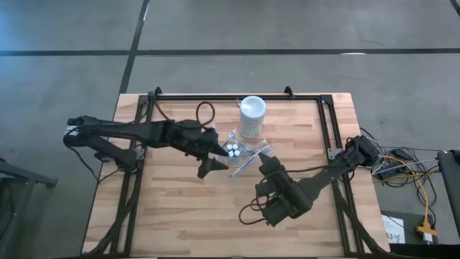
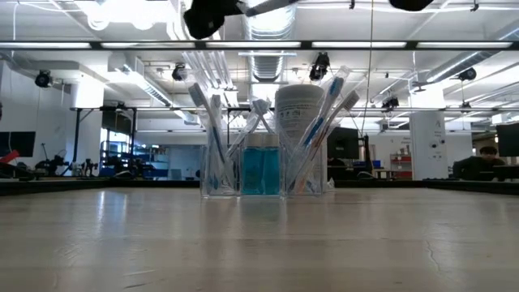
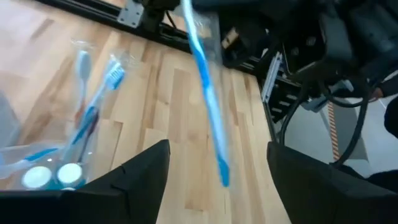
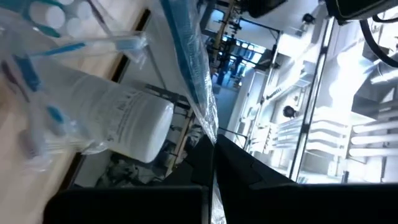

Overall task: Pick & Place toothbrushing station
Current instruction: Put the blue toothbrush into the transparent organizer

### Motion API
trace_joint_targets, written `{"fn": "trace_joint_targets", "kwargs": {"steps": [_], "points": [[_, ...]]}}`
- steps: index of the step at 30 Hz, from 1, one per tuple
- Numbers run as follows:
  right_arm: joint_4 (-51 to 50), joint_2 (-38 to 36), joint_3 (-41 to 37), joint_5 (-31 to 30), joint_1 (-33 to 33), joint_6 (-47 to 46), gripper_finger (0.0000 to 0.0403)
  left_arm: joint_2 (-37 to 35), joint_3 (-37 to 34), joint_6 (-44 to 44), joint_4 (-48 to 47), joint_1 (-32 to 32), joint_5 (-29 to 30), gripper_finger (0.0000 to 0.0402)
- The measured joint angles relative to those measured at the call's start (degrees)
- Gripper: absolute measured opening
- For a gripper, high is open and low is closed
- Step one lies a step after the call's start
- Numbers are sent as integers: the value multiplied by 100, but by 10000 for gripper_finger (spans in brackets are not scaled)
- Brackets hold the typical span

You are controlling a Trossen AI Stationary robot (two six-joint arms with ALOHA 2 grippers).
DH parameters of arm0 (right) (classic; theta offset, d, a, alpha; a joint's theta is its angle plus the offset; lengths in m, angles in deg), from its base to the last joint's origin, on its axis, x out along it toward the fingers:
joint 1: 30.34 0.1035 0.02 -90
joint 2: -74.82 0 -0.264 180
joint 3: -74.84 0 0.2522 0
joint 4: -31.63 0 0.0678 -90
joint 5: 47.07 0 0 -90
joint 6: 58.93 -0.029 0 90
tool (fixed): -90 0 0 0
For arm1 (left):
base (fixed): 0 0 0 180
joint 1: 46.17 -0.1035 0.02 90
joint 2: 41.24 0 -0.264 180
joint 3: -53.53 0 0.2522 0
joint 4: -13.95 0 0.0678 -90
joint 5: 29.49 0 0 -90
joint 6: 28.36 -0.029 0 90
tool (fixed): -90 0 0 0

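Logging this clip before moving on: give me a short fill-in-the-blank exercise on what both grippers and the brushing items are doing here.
1. The right gripper is shut on a wrapped ____.
2. The left gripper has its fingers ____.
3. Behind the clear holder stands a ____ cup.
4. The tubes in the holder have ____ caps.

Missing words: toothbrush; open; white; white
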Motion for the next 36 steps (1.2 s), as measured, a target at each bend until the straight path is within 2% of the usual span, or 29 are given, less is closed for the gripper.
{"fn": "trace_joint_targets", "kwargs": {"steps": [4, 9, 21, 29, 36], "points": [[39, 1, 0, -244, -98, 187, 8, 359, 154, -9, 28, -36, -48, 273], [304, 2, 0, -249, -201, 449, 8, 797, 593, -226, -7, -84, -106, 275], [993, 2, -2, -249, -198, 933, 8, 1518, 1677, -1001, -792, -341, -219, 273], [1180, 2, -4, -226, -189, 909, 8, 1668, 1791, -1514, -763, -378, -221, 266], [1595, 2, -4, -199, -161, 1176, 8, 1655, 1788, -1554, -706, -524, -416, 242]]}}
